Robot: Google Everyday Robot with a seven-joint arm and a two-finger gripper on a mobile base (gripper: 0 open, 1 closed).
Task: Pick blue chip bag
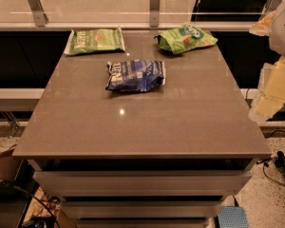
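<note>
We start at the left, where a flat green bag [95,41] lies at the far left corner of the worktop [133,127]; it is not what we want. Moving rightwards, the blue bag [135,75] lies flat on the worktop, a little back from the middle and well apart from both green bags, with bare surface all round it. Its long axis runs left to right, close to parallel with the worktop's front edge, the right end turned a touch farther back. Its short crimped ends face left and right, and the white lettering sits toward the left end, so we judge the top of the bag points sideways rather than toward us or away, though we cannot tell which end is the top. Farther right, at the far right corner, sits a puffed bright green bag [185,38]. At the right edge of the view, beyond the worktop's side and raised above it, hangs the claw [270,96], well apart from the blue bag and holding nothing we can see; we cannot tell whether it is open or closed. So we judge the task barely begun: nothing is grasped, and the reach across, the descent, the grip and the lift are all left.
</note>
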